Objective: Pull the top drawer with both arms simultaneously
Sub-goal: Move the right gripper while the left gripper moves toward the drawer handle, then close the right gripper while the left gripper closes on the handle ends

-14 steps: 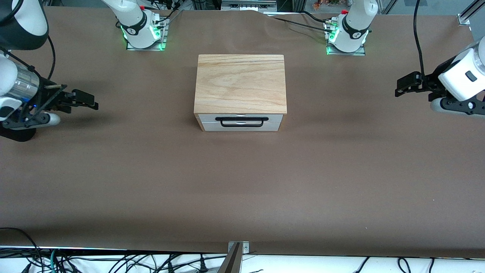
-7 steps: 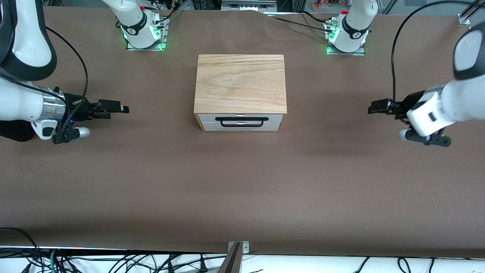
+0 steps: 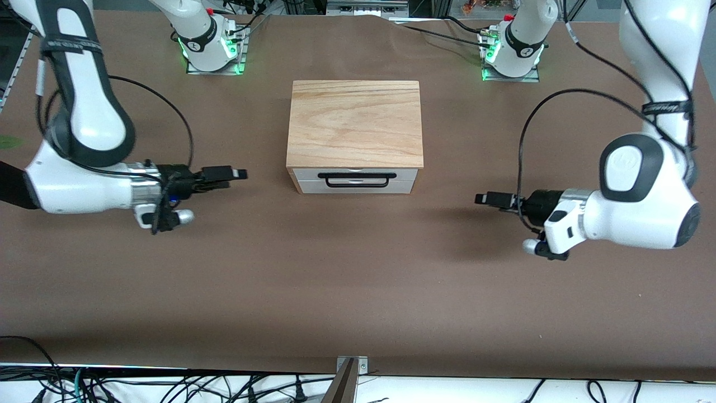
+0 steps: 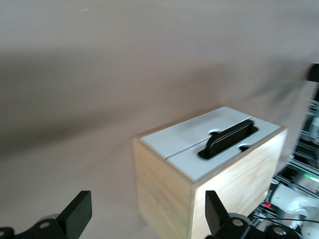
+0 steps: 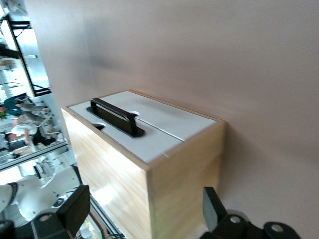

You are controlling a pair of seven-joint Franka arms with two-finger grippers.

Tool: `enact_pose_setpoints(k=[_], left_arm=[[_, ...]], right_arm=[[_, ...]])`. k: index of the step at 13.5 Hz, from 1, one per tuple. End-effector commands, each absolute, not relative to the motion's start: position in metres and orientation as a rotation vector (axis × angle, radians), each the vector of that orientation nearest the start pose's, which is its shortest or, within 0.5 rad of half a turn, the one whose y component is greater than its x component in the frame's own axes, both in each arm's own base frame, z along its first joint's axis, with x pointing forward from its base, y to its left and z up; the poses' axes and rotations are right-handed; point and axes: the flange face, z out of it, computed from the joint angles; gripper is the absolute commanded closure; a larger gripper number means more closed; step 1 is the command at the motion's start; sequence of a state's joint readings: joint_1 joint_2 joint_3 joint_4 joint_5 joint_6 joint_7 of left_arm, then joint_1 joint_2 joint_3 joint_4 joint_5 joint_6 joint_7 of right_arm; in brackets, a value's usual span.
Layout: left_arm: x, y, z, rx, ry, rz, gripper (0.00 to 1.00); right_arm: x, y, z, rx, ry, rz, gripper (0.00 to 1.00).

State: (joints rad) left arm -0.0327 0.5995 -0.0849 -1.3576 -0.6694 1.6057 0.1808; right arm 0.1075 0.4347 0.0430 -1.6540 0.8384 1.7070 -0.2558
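Observation:
The top drawer (image 3: 305, 174) is shut in the light-wood box (image 3: 354, 123) in the middle of the table. Its white front carries a wide black bar handle (image 3: 356, 178). My right gripper (image 3: 239, 173) hovers high over the table beside the box, toward the right arm's end, open and empty, pointing at the box. My left gripper (image 3: 481, 198) hovers high toward the left arm's end, open and empty, also pointing at the box. The left wrist view shows the drawer front (image 4: 189, 164) and handle (image 4: 229, 139) past my open left gripper (image 4: 147, 219). The right wrist view shows the drawer front (image 5: 129, 147) and handle (image 5: 114, 117) past my open right gripper (image 5: 143, 214).
A second white drawer front (image 3: 313, 188) sits under the top one. The brown table cover (image 3: 358, 280) is bare around the box. The arm bases (image 3: 210, 45) (image 3: 512, 53) stand at the table edge farthest from the front camera. Cables and a metal bracket (image 3: 349, 366) line the nearest edge.
Both arms have swung in from the table's ends toward the box, and both grippers have come lower in the front view. The drawer has not moved.

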Motion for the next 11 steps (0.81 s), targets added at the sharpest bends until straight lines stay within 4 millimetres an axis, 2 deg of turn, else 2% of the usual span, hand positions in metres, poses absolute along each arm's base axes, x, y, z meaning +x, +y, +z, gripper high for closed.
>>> enact_pose_setpoints(k=[1,2,3,6,9,11], left_arm=[[0.685,-0.159,0.339,2.194,-0.262,-0.311,0.00],[0.683,-0.171,0.318,2.114,-0.293,-0.294,0.00],[0.681,-0.177,0.303,2.046,-0.307,-0.275,0.00],[0.664,-0.195,0.268,1.925,-0.321,-0.240,0.00],[0.638,-0.211,0.229,1.830,-0.274,-0.200,0.00],[0.623,-0.219,0.210,1.798,-0.276,-0.174,0.00]], right_arm=[[0.620,0.205,0.334,-2.166,-0.165,0.333,0.00],[0.619,0.217,0.322,-2.142,-0.176,0.294,0.00],[0.620,0.220,0.310,-2.117,-0.164,0.243,0.00],[0.623,0.232,0.272,-1.933,-0.116,0.165,0.01],[0.607,0.237,0.248,-1.855,-0.127,0.148,0.12],[0.590,0.241,0.234,-1.748,-0.085,0.178,0.32]])
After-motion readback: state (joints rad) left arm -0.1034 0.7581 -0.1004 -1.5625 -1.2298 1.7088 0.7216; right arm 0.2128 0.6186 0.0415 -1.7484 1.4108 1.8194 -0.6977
